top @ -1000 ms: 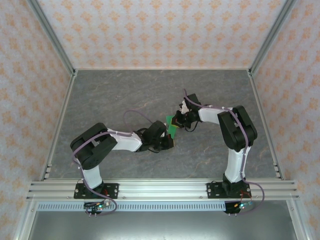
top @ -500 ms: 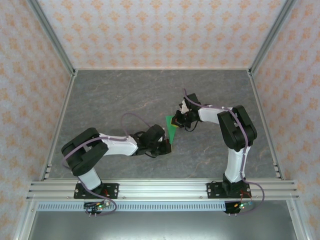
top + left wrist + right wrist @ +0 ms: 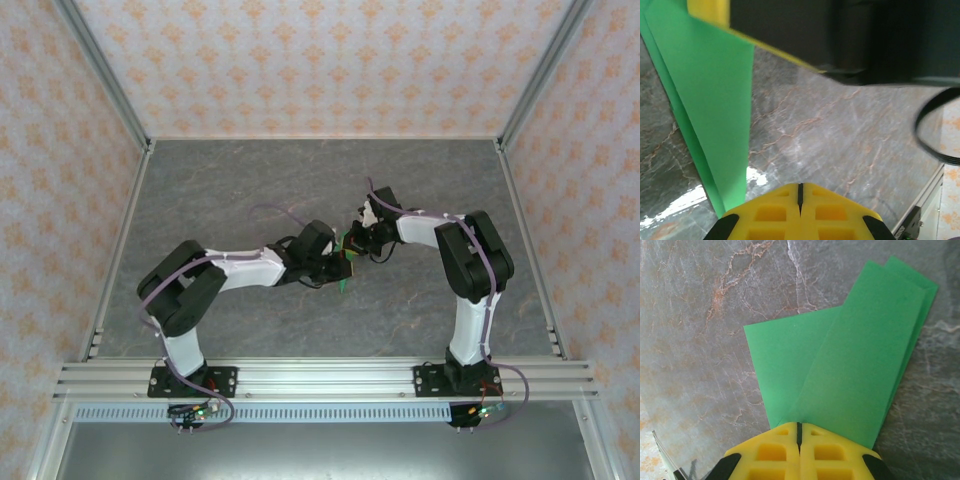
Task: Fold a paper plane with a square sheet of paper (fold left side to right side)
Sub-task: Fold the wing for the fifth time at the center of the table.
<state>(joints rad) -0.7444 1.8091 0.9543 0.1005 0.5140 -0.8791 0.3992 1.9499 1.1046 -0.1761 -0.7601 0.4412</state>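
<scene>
Bright green folded sheet of paper (image 3: 855,355) sits near the middle of the grey marbled worktop (image 3: 230,180), between the two arms. Its long narrow top layer overlaps a wider flap, and their straight edges fan away from the right claw (image 3: 799,432). That claw's yellow fingers are pressed together, tips over the sheet's near edge. Left claw (image 3: 800,192) is likewise closed, just beside the paper's lower corner. Bare worktop lies all around.

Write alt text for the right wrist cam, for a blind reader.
A folded bright green sheet of paper, its layers overlapping, fans toward the frame's upper right from the shut yellow right gripper at bottom centre, over a grey marbled table. Whether it is pinched or only pressed is unclear.
</scene>
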